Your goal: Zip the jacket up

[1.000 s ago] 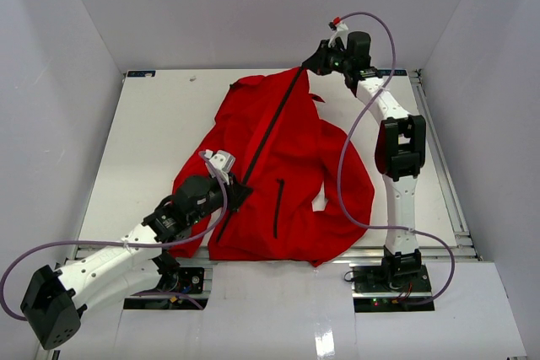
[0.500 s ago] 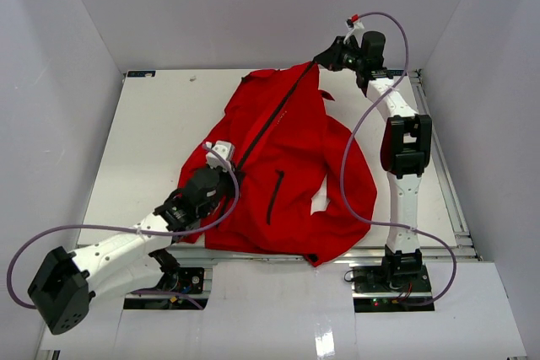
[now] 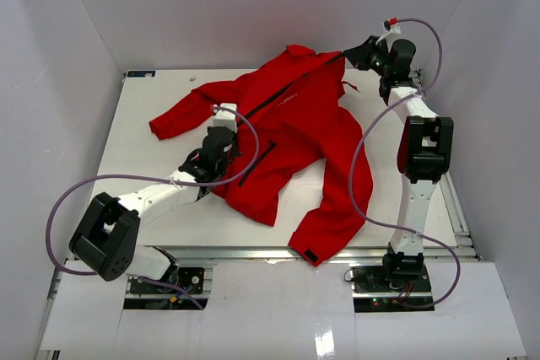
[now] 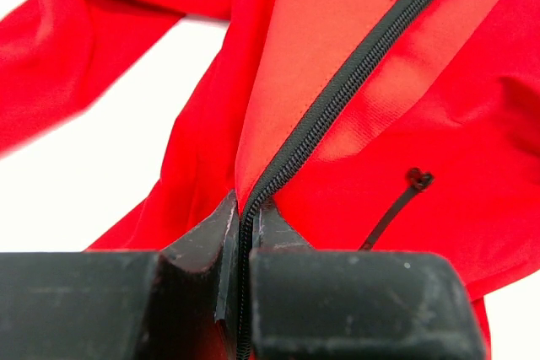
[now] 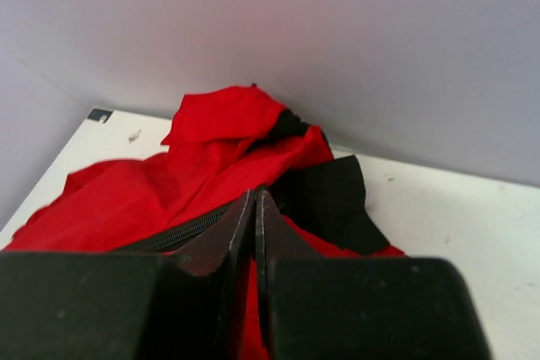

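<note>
Now jacket lies spread mid-table, zipper stretched straight. Left gripper clamped tight on zipper's lower end; right gripper pinched closed on jacket's top, above table's far edge.

Bench: white, flat, walled on three sides.
On it: red jacket, spread across the middle and far right.
Far-left sleeve: stretched flat on the bench.
Near sleeve: runs to the near edge, cuff over the metal rail.
</note>
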